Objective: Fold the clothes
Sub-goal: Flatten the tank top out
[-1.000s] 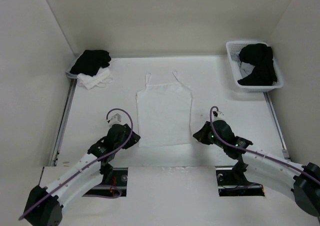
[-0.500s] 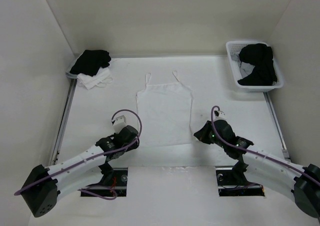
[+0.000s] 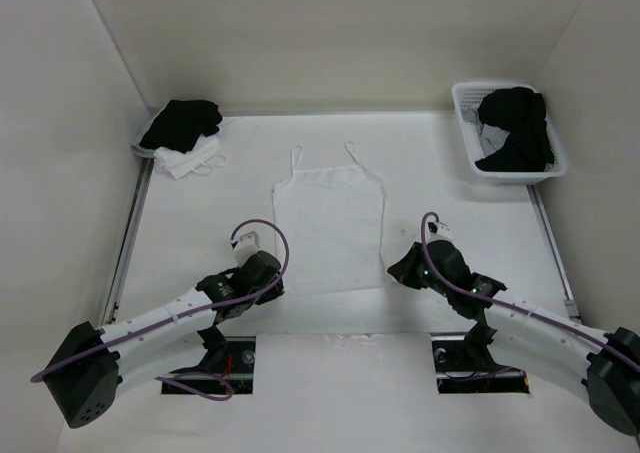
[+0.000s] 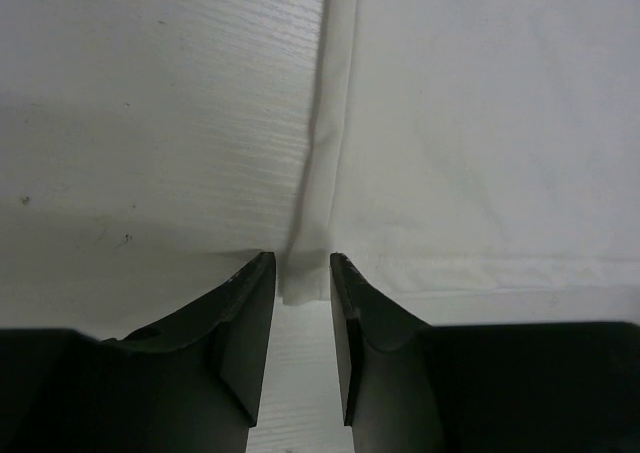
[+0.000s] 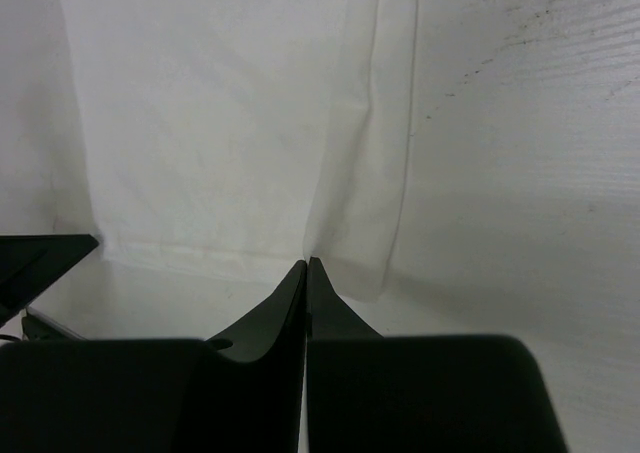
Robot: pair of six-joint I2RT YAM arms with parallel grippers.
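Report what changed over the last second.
The left fingers shifted right and now straddle the white camisole's near-left hem corner, still open. The right fingers stayed shut on its near-right corner; the camisole, basket and garment pile did not move.

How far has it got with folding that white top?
Barely started. Done: the white camisole lies spread flat, no fold made. In hand: the right hand looks pinched shut on the hem near one bottom corner; the left hand stands open astride the other corner. Left: close it, lift the hem and make every fold.
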